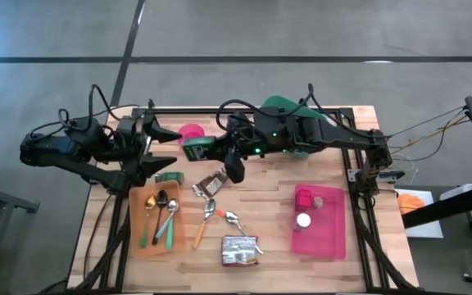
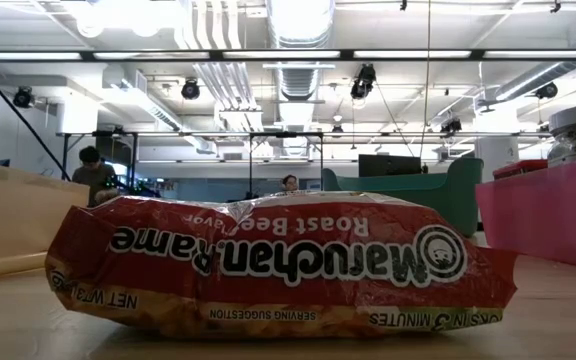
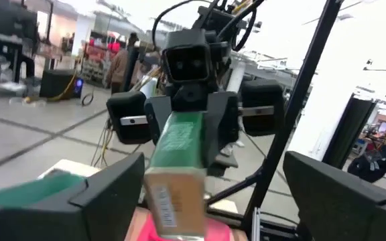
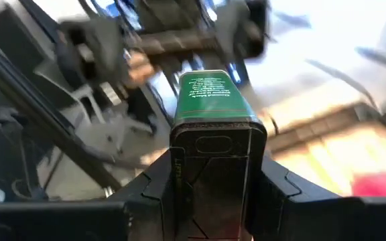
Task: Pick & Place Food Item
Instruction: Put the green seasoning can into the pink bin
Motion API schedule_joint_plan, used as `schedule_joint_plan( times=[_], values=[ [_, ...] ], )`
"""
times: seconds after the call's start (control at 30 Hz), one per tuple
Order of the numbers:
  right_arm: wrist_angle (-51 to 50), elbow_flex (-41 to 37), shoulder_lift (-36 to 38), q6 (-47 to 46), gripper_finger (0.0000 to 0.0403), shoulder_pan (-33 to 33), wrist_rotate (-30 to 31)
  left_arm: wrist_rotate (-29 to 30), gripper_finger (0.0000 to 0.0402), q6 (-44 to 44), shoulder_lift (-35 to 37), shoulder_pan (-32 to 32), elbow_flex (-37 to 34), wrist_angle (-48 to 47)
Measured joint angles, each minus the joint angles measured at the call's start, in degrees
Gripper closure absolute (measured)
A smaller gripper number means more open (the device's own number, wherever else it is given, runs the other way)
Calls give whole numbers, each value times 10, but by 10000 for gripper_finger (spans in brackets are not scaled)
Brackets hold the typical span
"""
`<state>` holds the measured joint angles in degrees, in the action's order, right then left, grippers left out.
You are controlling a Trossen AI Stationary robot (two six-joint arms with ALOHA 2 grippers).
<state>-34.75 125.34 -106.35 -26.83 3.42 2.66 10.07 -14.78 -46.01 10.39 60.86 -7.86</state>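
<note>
A green box [image 1: 193, 151] with a tan end hangs in the air above the table's far left part, and my right gripper [image 1: 213, 149] is shut on it. The right wrist view shows the box [image 4: 212, 100] sticking out beyond the fingers. My left gripper [image 1: 167, 147] is open. Its two fingers stand on either side of the box's tan free end [image 3: 171, 201] without touching it. A red ramen packet [image 2: 278, 265] lies flat on the table near the front edge. My right gripper pinches the box's two long sides [image 4: 179, 174] between its two fingers, at the end away from my left gripper. The fingers come roughly level from the table's right side and lie along the box. The box is lifted clear, its free end toward my left gripper.
An orange tray [image 1: 142, 238] with utensils lies at the front left, and loose spoons [image 1: 220, 215] lie beside it. A pink tray [image 1: 330, 238] holding small items lies at the right. A pink bowl [image 1: 192, 131] stands at the far edge. People show beyond the table.
</note>
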Motion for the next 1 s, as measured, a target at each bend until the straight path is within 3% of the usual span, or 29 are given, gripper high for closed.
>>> schedule_joint_plan(
  times=[0.4,1.0],
  values=[
    [-306,0,35,-135,287,2,5,1,34,-7,16,0,0,-48],
    [-524,0,37,-255,287,30,38,2,34,-6,16,0,0,-90]
  ],
)
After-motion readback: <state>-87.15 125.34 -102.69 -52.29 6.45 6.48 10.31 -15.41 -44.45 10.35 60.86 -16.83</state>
